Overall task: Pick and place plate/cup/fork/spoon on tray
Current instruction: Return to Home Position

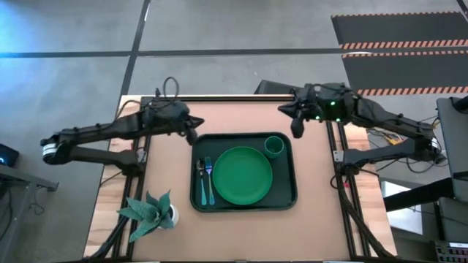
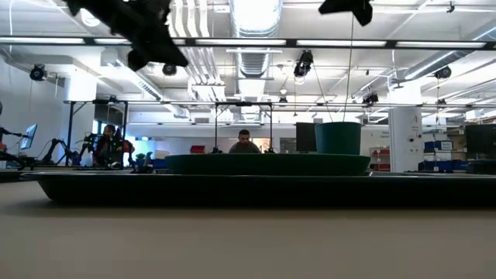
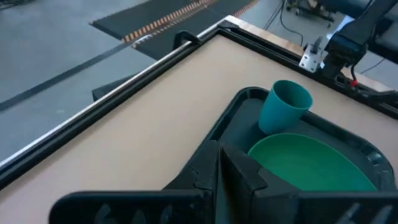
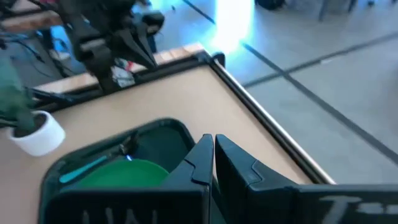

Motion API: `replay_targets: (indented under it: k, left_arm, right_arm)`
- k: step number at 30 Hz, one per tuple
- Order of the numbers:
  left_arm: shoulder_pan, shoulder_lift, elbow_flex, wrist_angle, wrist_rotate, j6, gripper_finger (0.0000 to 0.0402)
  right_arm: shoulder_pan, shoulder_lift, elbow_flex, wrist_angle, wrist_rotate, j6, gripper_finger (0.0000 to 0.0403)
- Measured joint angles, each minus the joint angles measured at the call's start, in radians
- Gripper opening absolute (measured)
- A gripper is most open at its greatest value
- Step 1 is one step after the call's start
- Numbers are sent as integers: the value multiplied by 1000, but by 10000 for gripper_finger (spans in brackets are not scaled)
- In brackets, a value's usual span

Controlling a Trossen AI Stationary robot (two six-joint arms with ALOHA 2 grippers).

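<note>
Tray (image 1: 292, 191): centre of tabletop (image 1: 322, 219), long axis left-right. Holds plate (image 1: 243, 175); cup (image 1: 274, 147), upright, far right corner; 2 blue-handled utensils (image 1: 205, 183), long axes near-far, heads pointing far. Left gripper (image 1: 194, 134), right gripper (image 1: 295, 130): raised, fingers closed, empty.

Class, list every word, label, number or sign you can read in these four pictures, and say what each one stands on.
No text can be read in full.
right tool, right wrist view: pale letters on its body, the first perhaps "T", cut off and blurred.
floor mat, high view: orange-and-white striped bands, no words.
tray, plate, cup: no labels show.
</note>
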Motion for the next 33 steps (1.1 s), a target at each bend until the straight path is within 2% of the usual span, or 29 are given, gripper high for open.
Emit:
replay_targets:
  k: [8, 14, 19, 21, 24, 33]
  left_arm:
    - [0, -234, -163, -1, -1, -42, 0]
    - [-2, -358, -228, -1, 10, -59, 0]
    - [-6, -434, -242, 0, 16, -58, 0]
    - [-6, -457, -248, 0, 16, -58, 0]
    - [-6, -484, -254, -3, 16, -58, 0]
    - [-6, -504, -256, -12, 16, -58, 0]
  right_arm:
    - [-78, -50, 49, -111, -43, -30, 8]
    - [-120, -67, 23, -118, -223, -39, 8]
    - [-156, -96, -34, -194, -210, -21, 8]
    - [-177, -135, -64, -213, -164, 7, 8]
    - [-206, -221, -109, -222, -114, 40, 8]
    - [-216, -520, -243, -210, -88, 175, 8]
